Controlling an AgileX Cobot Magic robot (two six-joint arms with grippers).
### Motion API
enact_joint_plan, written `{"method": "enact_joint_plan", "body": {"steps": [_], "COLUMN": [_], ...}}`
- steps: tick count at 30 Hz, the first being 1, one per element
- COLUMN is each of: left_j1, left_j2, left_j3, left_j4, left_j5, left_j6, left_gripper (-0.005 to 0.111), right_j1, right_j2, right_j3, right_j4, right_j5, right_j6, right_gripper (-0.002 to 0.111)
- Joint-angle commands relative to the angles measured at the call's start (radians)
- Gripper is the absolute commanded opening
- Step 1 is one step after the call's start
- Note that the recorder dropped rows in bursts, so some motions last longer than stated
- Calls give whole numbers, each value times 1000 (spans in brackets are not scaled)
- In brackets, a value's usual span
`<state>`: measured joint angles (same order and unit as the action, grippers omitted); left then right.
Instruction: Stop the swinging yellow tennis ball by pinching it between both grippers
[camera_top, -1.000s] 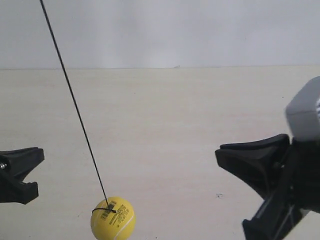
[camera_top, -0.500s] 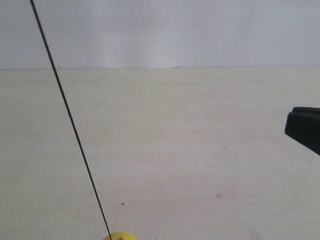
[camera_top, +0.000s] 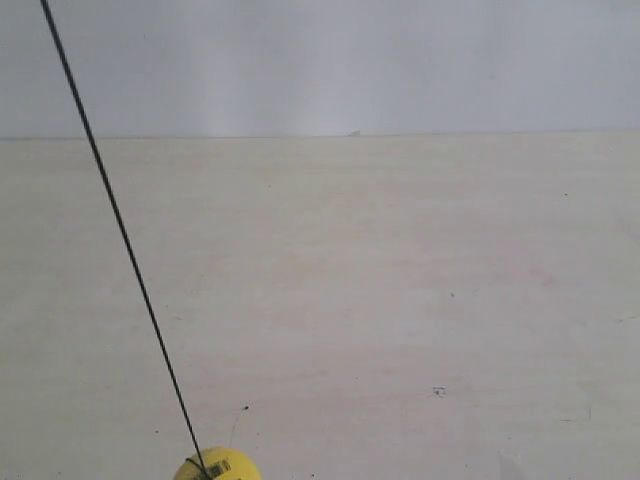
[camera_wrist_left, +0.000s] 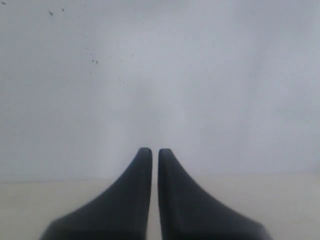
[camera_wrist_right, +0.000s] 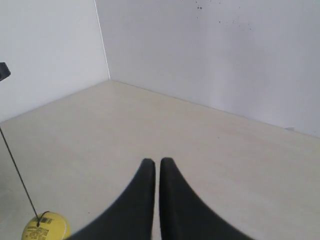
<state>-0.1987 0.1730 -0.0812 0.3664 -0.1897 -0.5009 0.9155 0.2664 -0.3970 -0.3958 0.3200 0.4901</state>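
Observation:
The yellow tennis ball (camera_top: 217, 466) hangs on a thin black cord (camera_top: 115, 220) at the bottom edge of the exterior view, only its top showing. No gripper appears in that view. In the right wrist view the ball (camera_wrist_right: 45, 226), with its barcode label, sits low beside my right gripper (camera_wrist_right: 157, 161), well apart from the black fingertips, which are shut with nothing between them. My left gripper (camera_wrist_left: 151, 151) is also shut on nothing and faces a white wall; the ball does not show in the left wrist view.
A pale beige tabletop (camera_top: 400, 280) stretches back to a white wall (camera_top: 350, 60). In the right wrist view two white walls meet in a corner (camera_wrist_right: 102, 40), and a small dark object (camera_wrist_right: 4, 71) pokes in at the frame edge.
Both grippers have left the exterior view: two showed a second ago, only the right-hand one half a second ago, none now. The ball sank lower and swung slightly left.

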Motion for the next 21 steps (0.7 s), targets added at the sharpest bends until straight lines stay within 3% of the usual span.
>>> {"method": "enact_joint_plan", "body": {"steps": [1,6,21], "left_j1": [-8,-8,-8], "left_j2": [-84,-169,-173], "left_j3": [-2,-2,-2], "left_j4": [-11,-11,-11], "left_j5": [12,12,14], "left_j6": [-27,-54,-52], "left_gripper": [5,5,5], "right_j1": [1,1,1], "right_j2": [-14,-13,-13], "right_j3": [-3,-3,-3], "right_j4": [-7,-7,-7], "right_j5": [4,4,10], "right_j6": [0,1,1], "right_gripper": [0,0,0]}}
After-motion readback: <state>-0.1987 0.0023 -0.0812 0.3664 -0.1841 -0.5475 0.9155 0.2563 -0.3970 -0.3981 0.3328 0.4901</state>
